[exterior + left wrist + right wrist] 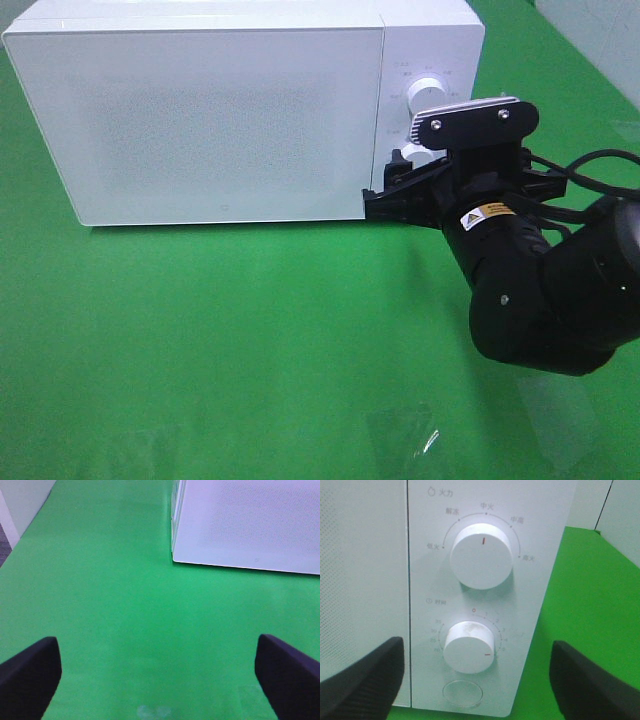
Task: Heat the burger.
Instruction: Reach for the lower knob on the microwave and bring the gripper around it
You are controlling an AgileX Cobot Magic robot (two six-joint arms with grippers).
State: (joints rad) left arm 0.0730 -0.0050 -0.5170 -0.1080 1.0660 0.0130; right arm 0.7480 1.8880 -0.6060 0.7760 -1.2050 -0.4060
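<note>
The burger is out of view; the white microwave stands with its door closed. My right gripper is at the microwave's control panel, jaws open and nothing between them. In the right wrist view this gripper faces the lower timer knob, a finger standing off to each side without touching it. The knob's red line points to the lower right, away from the 0 mark at the top. My left gripper hangs open over bare green cloth, short of the microwave's corner.
The upper power knob has its red line pointing straight up. A round button sits below the timer knob. Green cloth covers the table in front of the microwave. Pale walls border the cloth at the far right.
</note>
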